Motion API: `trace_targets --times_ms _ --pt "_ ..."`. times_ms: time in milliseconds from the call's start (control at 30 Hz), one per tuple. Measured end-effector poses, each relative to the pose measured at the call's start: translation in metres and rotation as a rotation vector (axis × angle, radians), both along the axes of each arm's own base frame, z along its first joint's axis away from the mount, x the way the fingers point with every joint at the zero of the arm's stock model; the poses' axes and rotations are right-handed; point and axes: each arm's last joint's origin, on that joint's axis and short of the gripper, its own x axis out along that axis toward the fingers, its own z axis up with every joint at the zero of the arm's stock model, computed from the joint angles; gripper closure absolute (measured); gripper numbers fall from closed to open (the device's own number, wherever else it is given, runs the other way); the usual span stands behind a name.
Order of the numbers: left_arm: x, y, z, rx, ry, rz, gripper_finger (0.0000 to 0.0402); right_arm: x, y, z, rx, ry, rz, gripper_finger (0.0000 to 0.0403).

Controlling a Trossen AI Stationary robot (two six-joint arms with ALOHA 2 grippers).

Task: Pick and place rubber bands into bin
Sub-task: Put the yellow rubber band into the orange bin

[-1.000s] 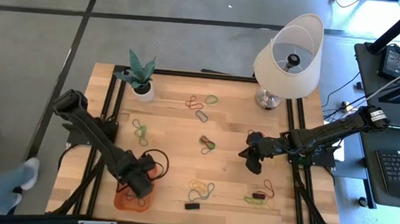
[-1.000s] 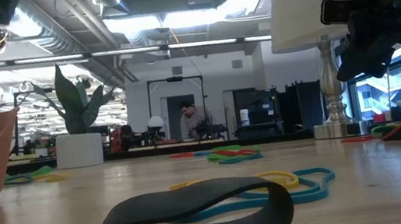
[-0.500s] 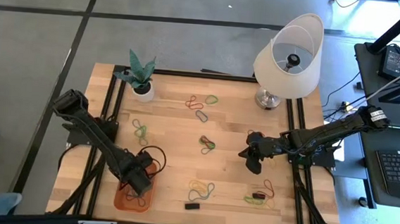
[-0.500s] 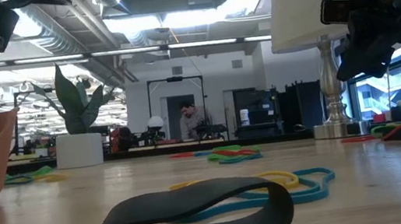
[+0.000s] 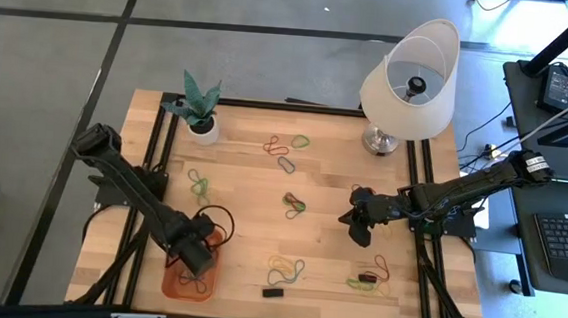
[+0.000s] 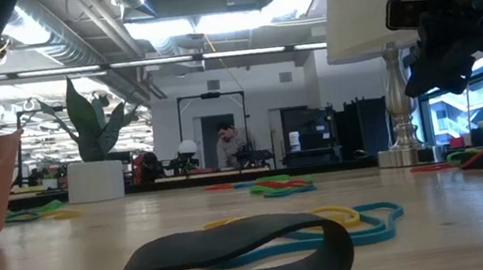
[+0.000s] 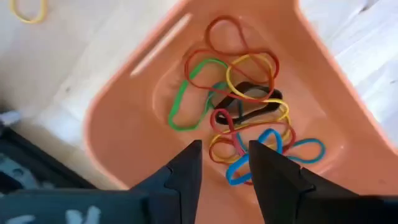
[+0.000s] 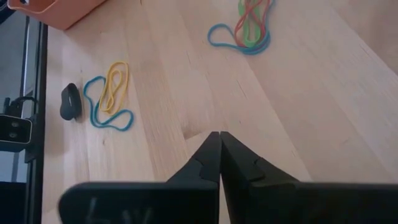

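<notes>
a: where's the left tool (image 7: 224,155) right now?

b: hanging directly over the orange bin (image 7: 124,118) at the table's (image 5: 252,187) near left corner, pointing down into it. its fingers stand a little apart with nothing between them, which i read as a drop into the tray.

a: and what's in the bin?

b: a tangle of rubber bands (image 7: 239,118) on its floor: green, red, yellow, blue and one black loop, all overlapping. they sit right below the parted fingers, so the tool is placed where anything released falls inside the walls.

a: the other arm?

b: the right tool (image 8: 219,152) waits above the right side of the table, fingers pressed together and empty. from its wrist view it looks across bare wood toward a yellow and blue cluster (image 8: 111,93) beside a wide black rubber band.

a: much left to do?

b: i'd say plenty. several bunches lie scattered on the wood, such as the group near the middle (image 5: 294,204) and another by the near edge (image 5: 285,270), well apart from the bin.
</notes>
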Motion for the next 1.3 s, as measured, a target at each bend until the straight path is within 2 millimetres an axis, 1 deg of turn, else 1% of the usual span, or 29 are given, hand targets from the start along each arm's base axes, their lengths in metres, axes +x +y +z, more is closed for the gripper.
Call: trace_targets --times_ms 100,267,367,433,467,600,667,767,867,933,1000,1067,1200,1300 --pt "-0.002 0.009 0.014 0.030 -0.039 0.018 0.0285 0.001 0.000 0.001 0.002 -0.009 0.000 0.0396" --pt "-0.001 0.033 0.036 0.119 -0.156 0.039 0.0314 0.001 0.000 0.001 0.004 -0.017 -0.001 0.0396" --pt "0.003 0.050 0.046 0.213 -0.244 -0.028 0.0349 0.002 -0.001 0.002 -0.019 -0.032 -0.001 0.0396" --pt "0.006 0.063 0.051 0.274 -0.276 -0.079 0.0381 0.004 -0.003 0.004 -0.022 -0.055 -0.019 0.0396" --pt "0.009 0.069 0.052 0.300 -0.282 -0.105 0.0391 0.005 -0.004 0.005 -0.028 -0.069 -0.034 0.0396" --pt "0.023 0.095 0.055 0.340 -0.289 -0.252 0.0400 0.010 -0.010 0.010 -0.058 -0.137 -0.111 0.0396" --pt "0.031 0.106 0.052 0.335 -0.309 -0.346 0.0400 0.012 -0.012 0.012 -0.067 -0.175 -0.142 0.0397" --pt "0.044 0.124 0.044 0.305 -0.365 -0.486 0.0400 0.015 -0.014 0.018 -0.089 -0.229 -0.177 0.0399" --pt "0.050 0.144 0.031 0.315 -0.389 -0.577 0.0400 0.020 -0.015 0.031 -0.119 -0.237 -0.222 0.0400" --pt "0.049 0.161 0.021 0.323 -0.379 -0.600 0.0400 0.023 -0.015 0.042 -0.139 -0.196 -0.267 0.0401" --pt "0.046 0.179 0.012 0.306 -0.404 -0.613 0.0400 0.024 -0.016 0.051 -0.167 -0.106 -0.312 0.0401" --pt "0.041 0.194 0.006 0.280 -0.469 -0.618 0.0400 0.026 -0.017 0.059 -0.177 0.004 -0.356 0.0401" --pt "0.027 0.222 0.003 0.289 -0.584 -0.593 0.0400 0.024 -0.023 0.062 -0.142 0.282 -0.514 0.0401" --pt "0.016 0.237 0.007 0.323 -0.639 -0.560 0.0400 0.022 -0.029 0.059 -0.093 0.447 -0.623 0.0399"
